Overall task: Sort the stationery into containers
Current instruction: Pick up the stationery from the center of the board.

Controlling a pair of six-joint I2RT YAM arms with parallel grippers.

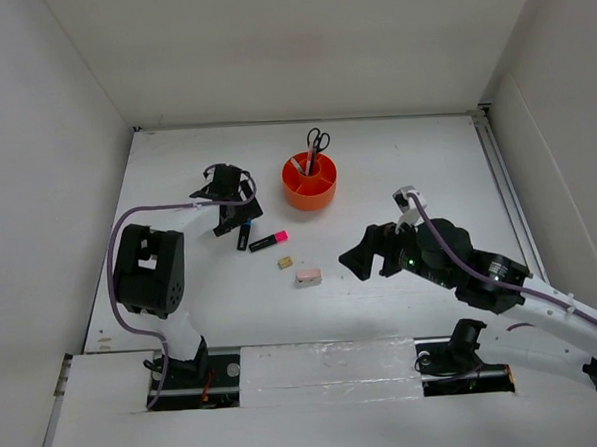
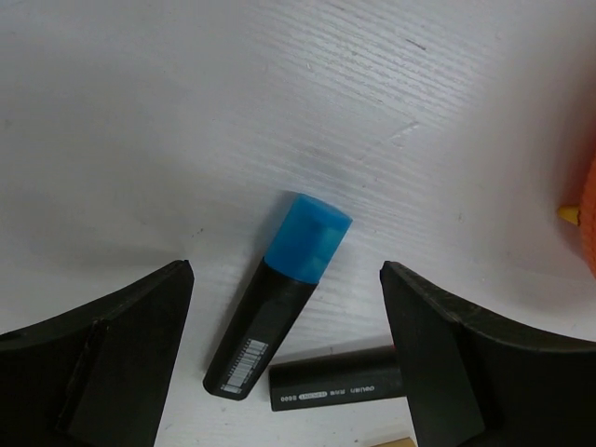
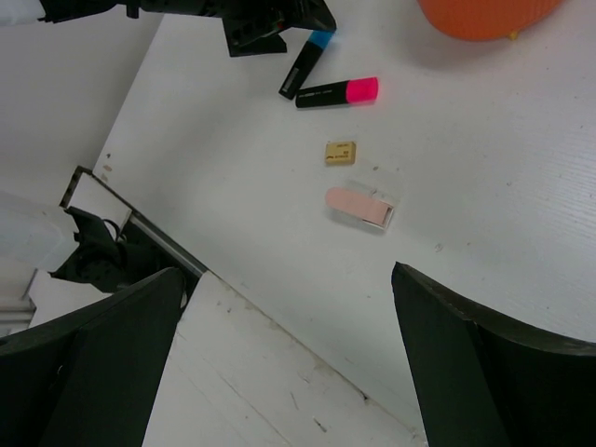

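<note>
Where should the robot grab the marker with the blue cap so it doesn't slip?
Grab the blue-capped marker on its black body, just below the cap, coming straight down from above. It lies flat on the table, so the jaws can squeeze its two long sides. Probably keep off the bottom end: the pink-capped marker lies close beside it there.

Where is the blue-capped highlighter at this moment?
In the top view, the blue-capped highlighter lies on the table left of centre, under the open left claw, with the pink-capped highlighter just to its right. The orange organiser stands farther back and right.
</note>
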